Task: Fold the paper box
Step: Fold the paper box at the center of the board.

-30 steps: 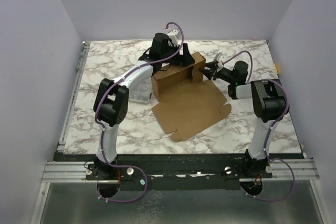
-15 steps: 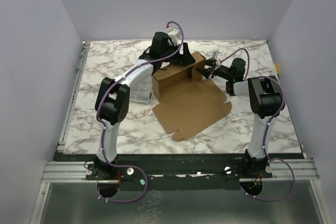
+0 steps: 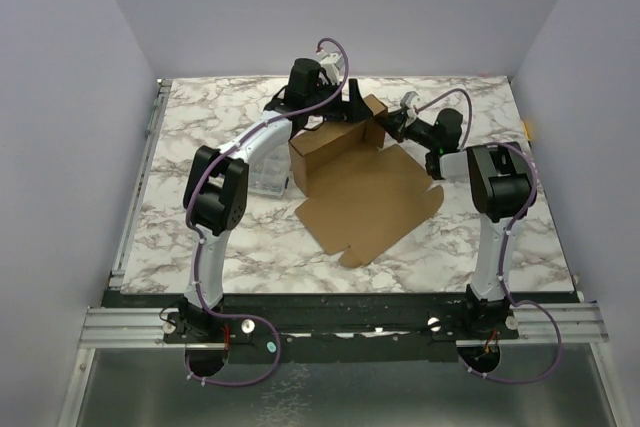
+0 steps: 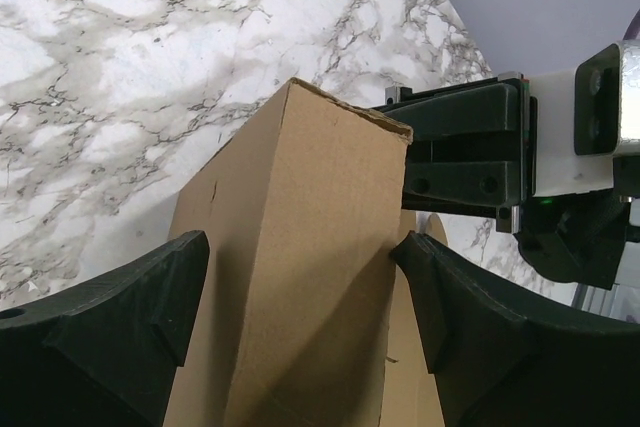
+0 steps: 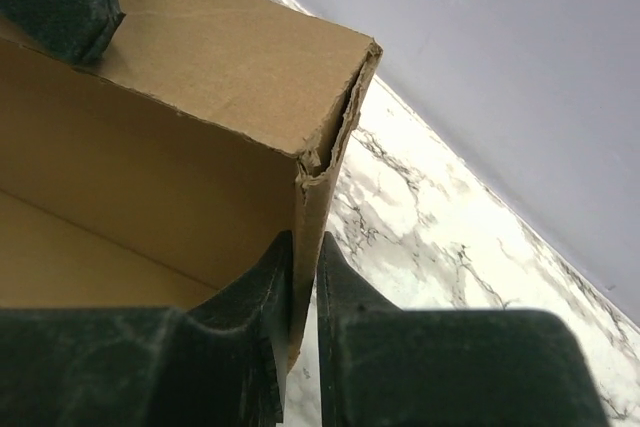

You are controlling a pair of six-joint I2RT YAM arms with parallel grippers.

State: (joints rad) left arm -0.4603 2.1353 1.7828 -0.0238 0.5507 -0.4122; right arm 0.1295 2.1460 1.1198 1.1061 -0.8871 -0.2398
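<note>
The paper box (image 3: 350, 162) sits a little past the middle of the marble tabletop (image 3: 200, 247), only partly formed. Its far part stands up as a low brown wall with a short side panel at the right end. The rest of the sheet lies flat, spreading toward the near edge with its notched flaps showing.

The left gripper (image 3: 350, 107) reaches in from the left and comes down on top of the raised wall, near its right end. In its wrist view the left gripper (image 4: 300, 317) has its jaws set wide. The folded wall fills the space between them, and both dark fingers (image 4: 110, 327) press against the cardboard, so it has hold of the box there.

The right gripper (image 3: 388, 127) comes in low from the right and meets the box at the right-hand corner, close to the left gripper. In its own wrist view the right gripper (image 5: 303, 287) has its jaws drawn almost together. The thin edge of the upright side panel is pinched between the two fingers (image 5: 250, 347). The corner above them is slightly torn and frayed. One finger of the other gripper rests on the wall's top edge at the upper left of that view.

A small clear case (image 3: 265, 179) lies on the tabletop just beside the box's left end, partly under the left arm. Pale walls (image 3: 80, 97) close in the table on three sides.
</note>
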